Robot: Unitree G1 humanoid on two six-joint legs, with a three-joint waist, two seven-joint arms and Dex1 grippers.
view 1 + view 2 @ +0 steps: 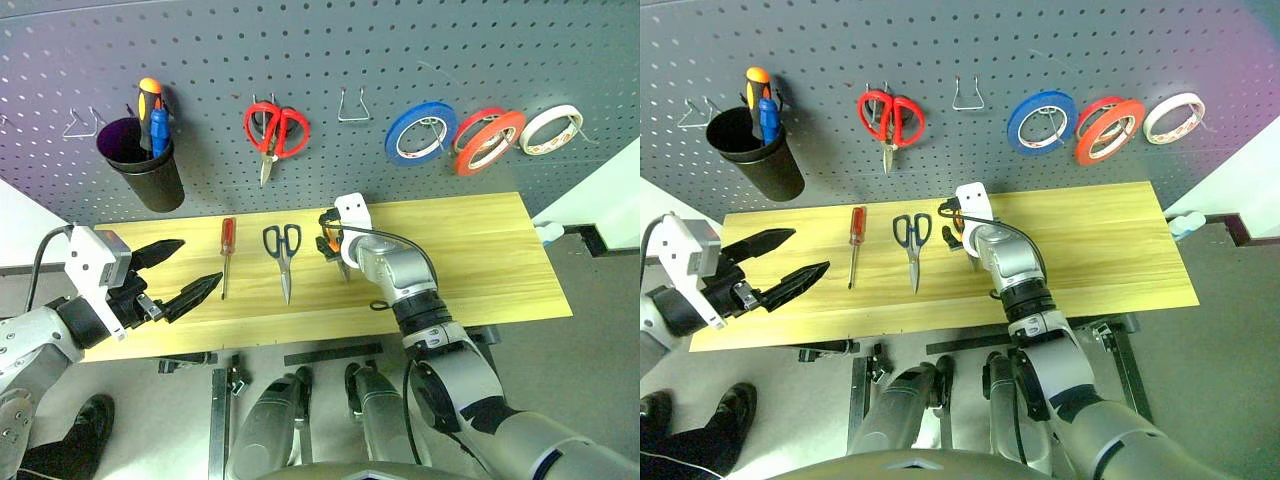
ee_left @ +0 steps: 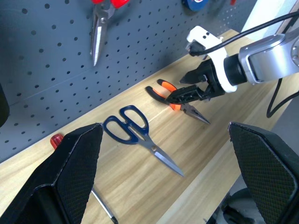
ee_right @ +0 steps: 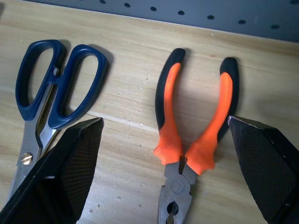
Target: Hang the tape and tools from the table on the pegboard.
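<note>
From the head camera, your right gripper hangs over the pliers at mid-table, fingers spread and holding nothing. The pliers lie with their long axis running toward the pegboard, handles at 12 o'clock, nose at 6 o'clock toward you. The blue-handled scissors lie just beside them at 9 o'clock, and the red-handled screwdriver farther the same way, both parallel to the pliers. The red-orange tape already hangs on the board at about 1 o'clock from the pliers.

From the left wrist camera, your left gripper stands wide open and empty, well apart from the pliers; the right arm is clearly the nearer one.

From the right wrist camera, the pliers sit between the spread fingers, a little toward the right-hand finger. The handles splay away from you; the fingers straddle the hinge across the long axis, so you'd probably close in just above the joint.
</note>
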